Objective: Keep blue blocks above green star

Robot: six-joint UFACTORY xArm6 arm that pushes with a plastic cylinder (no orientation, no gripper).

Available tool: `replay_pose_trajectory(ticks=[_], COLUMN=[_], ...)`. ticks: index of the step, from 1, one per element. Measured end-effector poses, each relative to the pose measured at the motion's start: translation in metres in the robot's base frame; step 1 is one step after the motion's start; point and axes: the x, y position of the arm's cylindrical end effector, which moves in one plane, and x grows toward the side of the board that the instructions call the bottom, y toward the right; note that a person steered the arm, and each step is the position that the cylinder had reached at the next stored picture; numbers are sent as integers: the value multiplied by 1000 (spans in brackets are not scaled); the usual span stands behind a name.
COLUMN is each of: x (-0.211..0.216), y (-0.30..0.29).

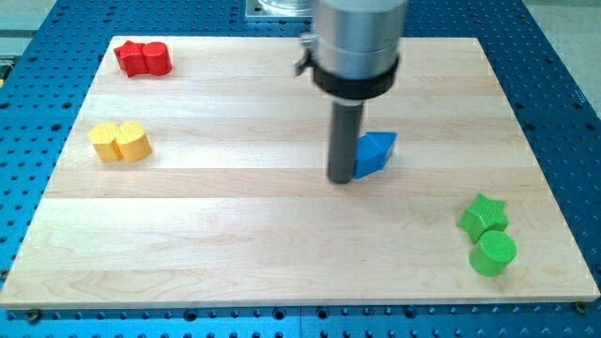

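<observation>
Two blue blocks, one wedge-like, lay together near the counter's (225, 235) middle, touching the right side of my tip (340, 178). No gripper fitted, only a bare rod, holding nothing. Green star (484, 215) sat near the right edge, just beyond a green cylinder (493, 253), closer to the near edge than the blue blocks. Blue already farther than the star, so probably best kept there with short, gentle nudges away from the near edge. Plenty of open room left and far; red pair (144, 58) and yellow pair of blocks well apart at far left.
</observation>
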Motion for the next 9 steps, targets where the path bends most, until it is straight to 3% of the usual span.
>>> replay_pose_trajectory(ticks=[1, 2, 4, 5, 7, 8, 9], x=[-59, -74, -72, -37, -5, -49, -73], y=[12, 48, 99, 101, 101, 109, 174])
